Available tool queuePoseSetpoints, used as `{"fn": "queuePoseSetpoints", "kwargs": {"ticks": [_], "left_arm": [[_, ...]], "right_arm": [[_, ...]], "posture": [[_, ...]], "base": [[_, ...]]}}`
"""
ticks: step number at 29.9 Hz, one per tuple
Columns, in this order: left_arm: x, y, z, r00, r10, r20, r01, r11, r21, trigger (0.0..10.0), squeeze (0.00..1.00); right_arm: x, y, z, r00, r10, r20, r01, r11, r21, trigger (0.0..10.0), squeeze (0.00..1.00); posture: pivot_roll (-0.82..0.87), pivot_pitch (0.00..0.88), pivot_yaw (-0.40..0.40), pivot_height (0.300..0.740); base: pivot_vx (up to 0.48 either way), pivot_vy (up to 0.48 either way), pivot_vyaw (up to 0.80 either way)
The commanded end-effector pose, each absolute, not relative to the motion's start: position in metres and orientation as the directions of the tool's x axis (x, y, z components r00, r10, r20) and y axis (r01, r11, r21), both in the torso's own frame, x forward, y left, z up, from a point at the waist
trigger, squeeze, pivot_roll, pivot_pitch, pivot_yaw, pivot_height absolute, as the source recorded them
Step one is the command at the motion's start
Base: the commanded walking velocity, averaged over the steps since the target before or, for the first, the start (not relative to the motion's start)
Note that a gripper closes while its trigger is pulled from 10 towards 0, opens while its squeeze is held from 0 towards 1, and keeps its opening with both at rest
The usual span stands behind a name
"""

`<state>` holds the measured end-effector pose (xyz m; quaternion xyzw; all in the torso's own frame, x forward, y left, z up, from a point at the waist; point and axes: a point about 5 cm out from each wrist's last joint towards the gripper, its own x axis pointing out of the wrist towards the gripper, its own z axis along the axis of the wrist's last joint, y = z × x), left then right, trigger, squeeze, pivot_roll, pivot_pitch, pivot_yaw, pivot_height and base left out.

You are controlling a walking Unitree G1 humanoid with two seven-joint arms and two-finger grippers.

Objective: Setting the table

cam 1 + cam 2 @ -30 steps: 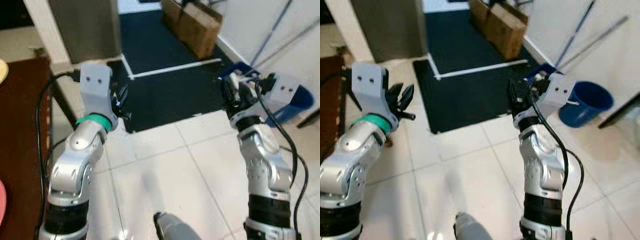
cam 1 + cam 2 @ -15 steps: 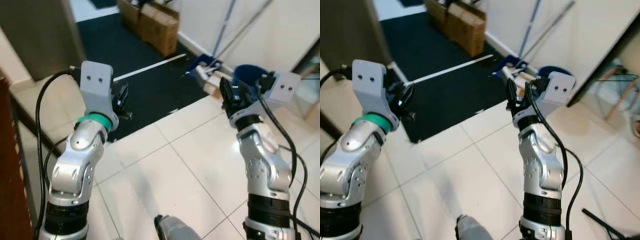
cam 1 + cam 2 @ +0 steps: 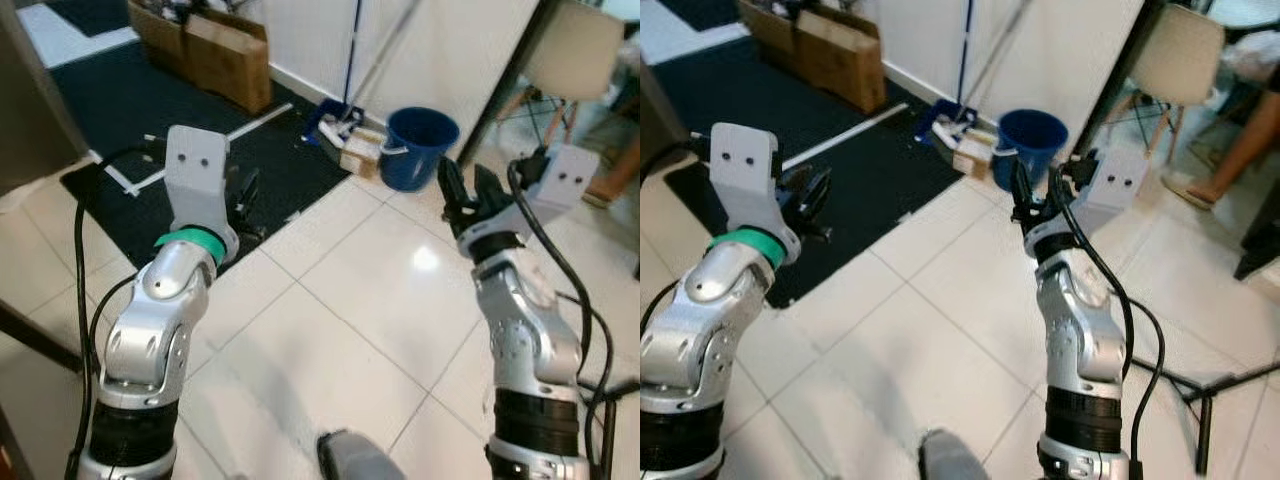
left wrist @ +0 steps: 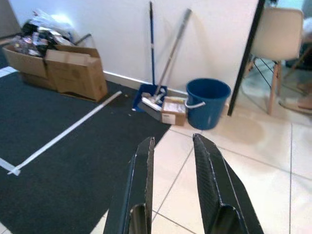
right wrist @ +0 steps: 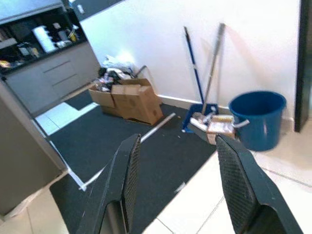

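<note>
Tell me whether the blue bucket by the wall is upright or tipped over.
Upright. The blue bucket stands on its base on the floor with its open rim facing up.

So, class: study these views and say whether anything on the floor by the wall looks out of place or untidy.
Mildly untidy: a small cardboard box and a dustpan lie on the floor beside the blue bucket, with open cardboard boxes full of clutter further along the wall. Nothing looks spilled or broken. Both grippers are empty.

My silver arms gleam over glossy floor tiles (image 3: pixel 350 300); matt dark mat (image 3: pixel 120 120), plastic bucket (image 3: pixel 418 145), cardboard boxes (image 3: pixel 215 55).
</note>
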<state>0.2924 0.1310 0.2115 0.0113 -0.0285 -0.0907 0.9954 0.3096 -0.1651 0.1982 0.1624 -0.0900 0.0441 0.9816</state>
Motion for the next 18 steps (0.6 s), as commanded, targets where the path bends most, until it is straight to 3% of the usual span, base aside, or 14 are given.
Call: {"fn": "queuePoseSetpoints", "kwargs": {"ticks": [1, 18], "left_arm": [[0.2921, 0.1294, 0.2106, 0.981, -0.185, 0.057, 0.183, 0.983, 0.031, 10.0, 0.0], [0.292, 0.1279, 0.2105, 0.981, -0.188, 0.057, 0.186, 0.982, 0.026, 10.0, 0.0]], "right_arm": [[0.3087, -0.1689, 0.1961, 0.982, 0.05, 0.183, -0.106, 0.944, 0.312, 10.0, 0.0], [0.3085, -0.1694, 0.1962, 0.982, 0.05, 0.181, -0.105, 0.945, 0.31, 10.0, 0.0]], "posture": [[-0.13, 0.0, 0.044, 0.74], [-0.14, 0.0, 0.042, 0.74]], "base": [[0.0, 0.0, -0.8], [0.0, 0.0, -0.8]]}}
